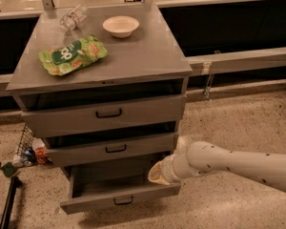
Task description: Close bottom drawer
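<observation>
White bowl (120, 26), green snack bag (72, 55), clear bottle (72, 18)

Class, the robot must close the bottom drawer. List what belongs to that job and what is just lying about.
Job: bottom drawer, pulled open; gripper, at the drawer's right front corner.
Lying about: white bowl, green snack bag, clear plastic item, on the cabinet top.
</observation>
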Controlling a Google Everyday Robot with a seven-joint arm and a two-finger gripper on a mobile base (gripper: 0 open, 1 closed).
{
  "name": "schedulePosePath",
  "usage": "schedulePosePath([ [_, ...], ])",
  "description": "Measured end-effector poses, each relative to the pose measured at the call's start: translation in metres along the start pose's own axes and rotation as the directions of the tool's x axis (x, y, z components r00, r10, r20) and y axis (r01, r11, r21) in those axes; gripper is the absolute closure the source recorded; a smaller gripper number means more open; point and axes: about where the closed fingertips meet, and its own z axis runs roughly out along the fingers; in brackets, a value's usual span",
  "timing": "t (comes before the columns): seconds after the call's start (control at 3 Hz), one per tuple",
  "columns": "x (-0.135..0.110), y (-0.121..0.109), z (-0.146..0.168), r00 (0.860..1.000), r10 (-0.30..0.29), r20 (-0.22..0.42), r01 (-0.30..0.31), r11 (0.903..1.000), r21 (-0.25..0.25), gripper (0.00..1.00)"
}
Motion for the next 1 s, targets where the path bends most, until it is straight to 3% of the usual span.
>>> schedulePosePath([
  [0.33, 0.036, 0.011, 0.068, 0.999, 0.013, -0.031, -0.015, 0.9974, -0.070, 1.00],
  [0.67, 0.045, 0.029, 0.089, 0.999, 0.032, -0.027, -0.035, 0.9930, -0.113, 1.00],
  [1.0, 0.044, 0.025, 0.088, 0.999, 0.035, -0.023, -0.038, 0.9943, -0.100, 1.00],
])
